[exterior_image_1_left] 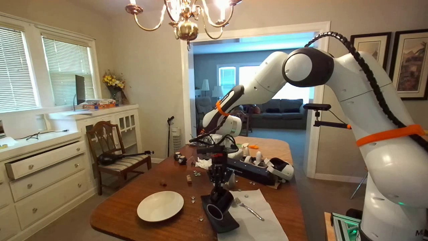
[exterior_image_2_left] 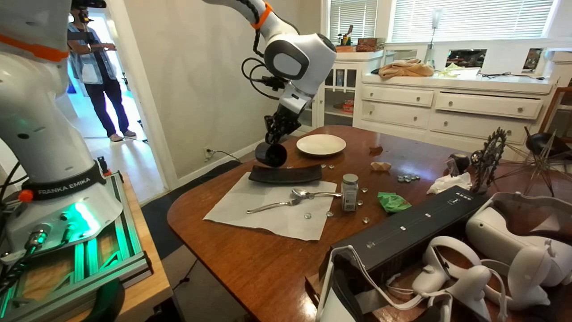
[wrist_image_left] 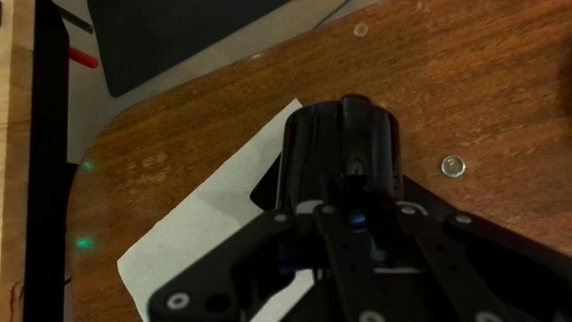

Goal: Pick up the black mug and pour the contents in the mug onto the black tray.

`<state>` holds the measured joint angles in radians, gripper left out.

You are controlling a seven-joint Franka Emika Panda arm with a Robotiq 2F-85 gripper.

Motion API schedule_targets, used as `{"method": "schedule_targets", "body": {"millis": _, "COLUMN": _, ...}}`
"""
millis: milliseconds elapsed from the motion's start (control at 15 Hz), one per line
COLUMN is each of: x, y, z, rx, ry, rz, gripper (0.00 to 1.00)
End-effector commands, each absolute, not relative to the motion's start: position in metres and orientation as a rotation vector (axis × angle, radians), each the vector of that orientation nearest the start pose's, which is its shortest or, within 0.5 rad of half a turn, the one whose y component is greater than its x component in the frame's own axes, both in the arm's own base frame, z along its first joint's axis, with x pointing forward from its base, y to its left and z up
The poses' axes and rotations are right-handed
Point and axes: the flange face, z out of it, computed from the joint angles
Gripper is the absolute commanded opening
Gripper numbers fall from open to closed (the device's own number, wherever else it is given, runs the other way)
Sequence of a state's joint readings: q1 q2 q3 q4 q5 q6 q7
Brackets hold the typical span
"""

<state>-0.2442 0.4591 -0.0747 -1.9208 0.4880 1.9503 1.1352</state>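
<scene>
Fingers (wrist_image_left: 333, 232) pinching one black mug (exterior_image_2_left: 264, 154) at its handle side; mug tipped over, held above one end of one black tray (exterior_image_2_left: 290, 175), contact unclear. Tray partly on one white sheet (exterior_image_2_left: 268, 223). Also on sheet: one fork (exterior_image_2_left: 273, 206), one spoon (exterior_image_2_left: 303, 193). Just beside it, one jar (exterior_image_2_left: 350, 192). Farther off, one white plate (exterior_image_2_left: 321, 145). Glass pebbles (wrist_image_left: 453, 166) scattered, several; exact count uncertain.

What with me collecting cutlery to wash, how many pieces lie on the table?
2: in an exterior view, a fork on the paper, and a spoon beside it, handle towards the jar. More could be hidden.
</scene>
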Motion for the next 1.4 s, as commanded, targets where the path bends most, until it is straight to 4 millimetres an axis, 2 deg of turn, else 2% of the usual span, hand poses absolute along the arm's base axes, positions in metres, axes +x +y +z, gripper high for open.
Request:
{"method": "schedule_targets", "body": {"millis": 0, "x": 0.572, "y": -0.156, "z": 0.228, "rx": -1.788, "ry": 2.072, "rz": 0.9, "gripper": 0.05}}
{"method": "schedule_targets", "body": {"millis": 867, "x": 0.562, "y": -0.182, "z": 0.179, "rx": -1.603, "ry": 1.817, "rz": 1.211, "gripper": 0.05}}
{"method": "schedule_targets", "body": {"millis": 1333, "x": 0.561, "y": -0.186, "z": 0.169, "rx": -1.543, "ry": 1.724, "rz": 1.279, "gripper": 0.05}}
